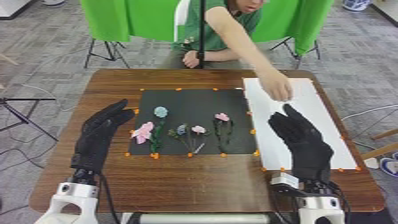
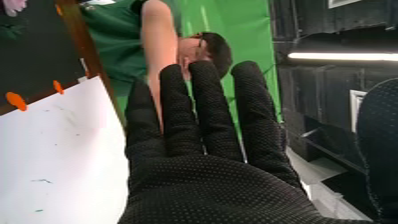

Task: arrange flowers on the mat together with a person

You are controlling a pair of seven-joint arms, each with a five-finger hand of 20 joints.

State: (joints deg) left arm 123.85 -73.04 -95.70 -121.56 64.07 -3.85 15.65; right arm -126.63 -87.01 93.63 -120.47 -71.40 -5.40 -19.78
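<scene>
Though thin-stemmed, full-headed pink and pale-blue flowers [image 1: 161,111] on the dark mat [image 1: 190,102].

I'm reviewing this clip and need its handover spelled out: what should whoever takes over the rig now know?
Hands: black-gloved left hand open, left of the dark rectangular mat; black-gloved right hand open, over the white sheet.
Person: bare hand just beyond the right hand; can't tell if it holds anything.
Done: pale-blue flower, pink flowers and small mixed stems lie on the mat.
Left: probably final arranging.
</scene>
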